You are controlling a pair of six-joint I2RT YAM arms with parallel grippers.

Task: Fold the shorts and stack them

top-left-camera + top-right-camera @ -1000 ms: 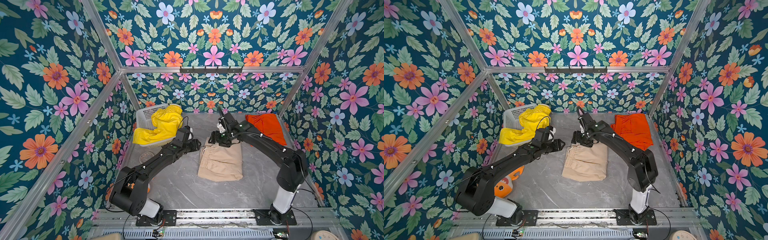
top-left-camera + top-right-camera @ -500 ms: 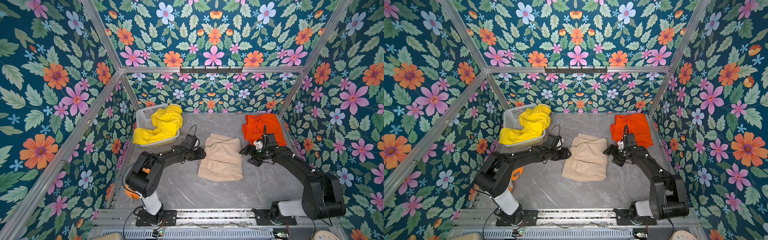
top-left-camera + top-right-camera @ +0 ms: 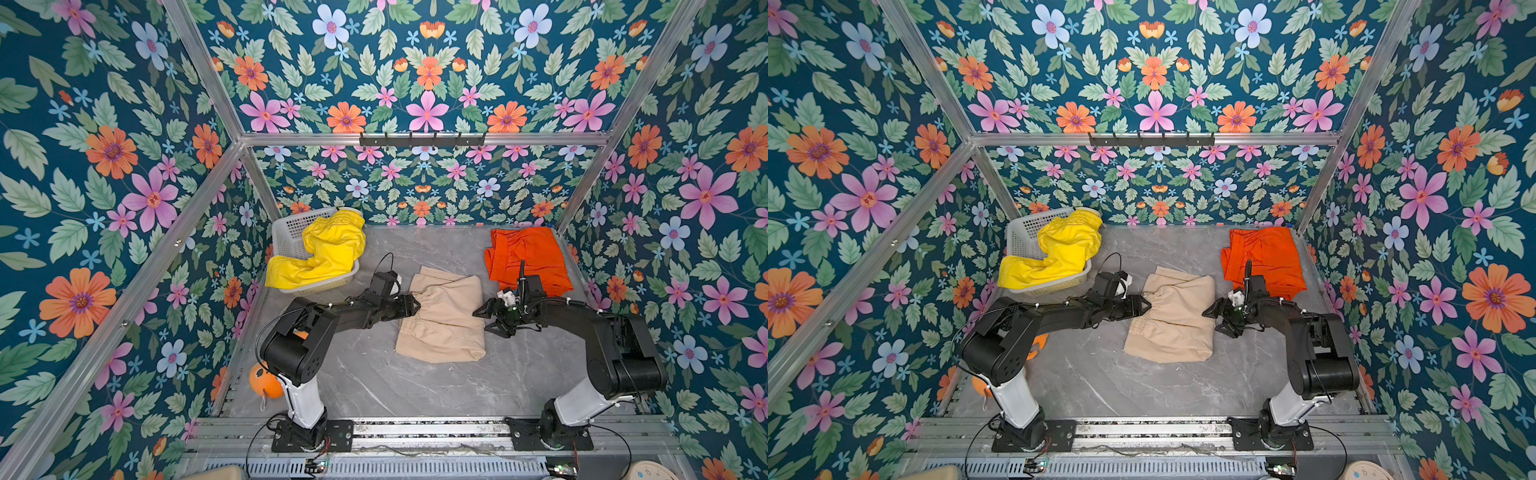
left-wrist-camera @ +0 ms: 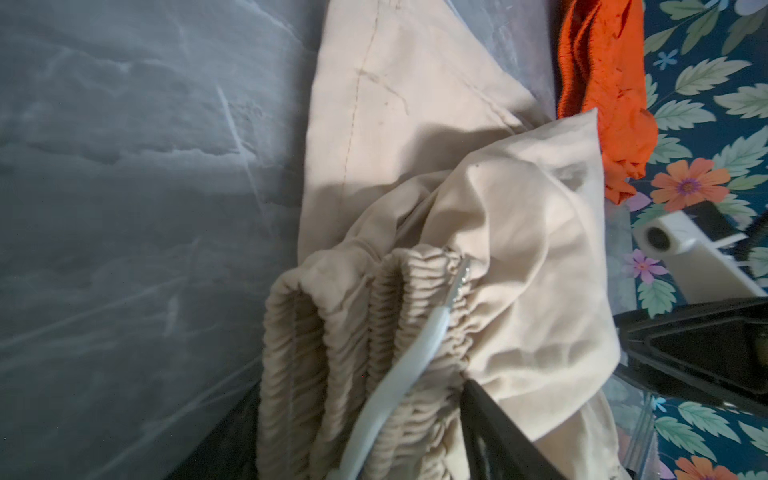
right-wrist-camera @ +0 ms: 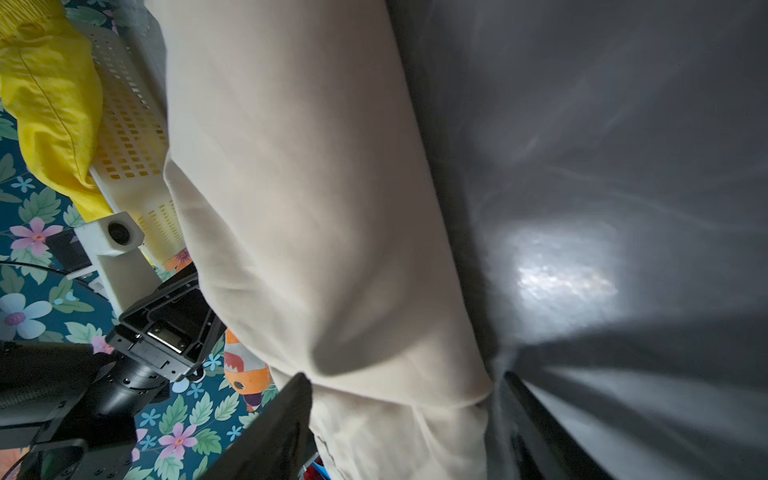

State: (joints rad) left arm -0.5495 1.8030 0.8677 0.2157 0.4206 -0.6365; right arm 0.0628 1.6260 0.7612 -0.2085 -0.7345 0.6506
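Orange shorts (image 3: 528,257) look folded, beige shorts (image 3: 444,324) mid-fold, yellow shorts (image 3: 328,253) in basket (image 3: 291,232), not started; right gripper (image 3: 487,322) open at beige edge, left gripper (image 3: 413,307) astride waistband (image 4: 353,332), grip unclear

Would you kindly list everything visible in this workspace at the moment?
beige shorts: one, beige, folded, table centre
yellow shorts: one, yellow, draped over basket
orange shorts: one, orange, far right corner
basket: one, white, far left corner
plush fish: one, orange, front left table edge
table: one, grey marble
hook rail: one, black, back wall
left fingers: one pair, black, spread astride beige waistband
right fingers: one pair, black, spread astride beige shorts' opposite edge
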